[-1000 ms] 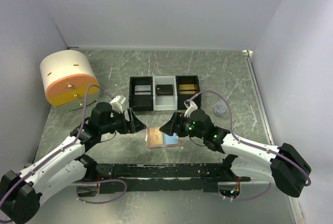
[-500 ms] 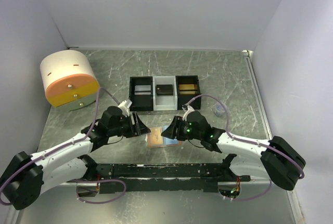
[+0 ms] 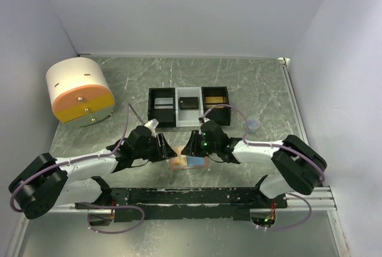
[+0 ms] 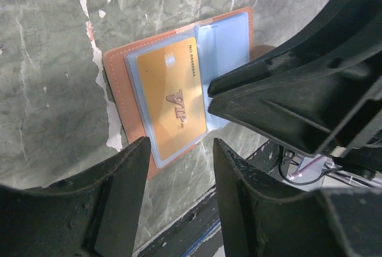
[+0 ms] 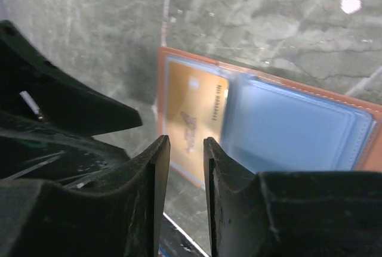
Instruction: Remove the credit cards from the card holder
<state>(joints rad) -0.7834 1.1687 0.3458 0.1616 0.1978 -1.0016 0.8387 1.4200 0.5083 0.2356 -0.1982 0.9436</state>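
Presently, item one: the card holder, salmon-orange with a light blue lining, lies open and flat on the table between the two grippers, near the front edge. Its left pocket holds a gold card marked "VIP", with a line along one edge that begins "NO" and runs into digits too small to read surely. The other half shows bare blue lining. Left gripper: fingers parted, low over the gold card, nothing between them. Right gripper: fingers a narrow slot apart, also clamping nothing, set over the holder's fold. Surface: grey-green marbled sheet, scratched and chipped white in places. Room: plain white walls on three sides. Seen from the top camera only: a black-and-white three-compartment tray behind the holder, with a dark card in its white middle bay and a gold item in its right bay; a white-and-orange drum-shaped box at far left; and a small clear cup. The writing on the card shows in the wrist views only.
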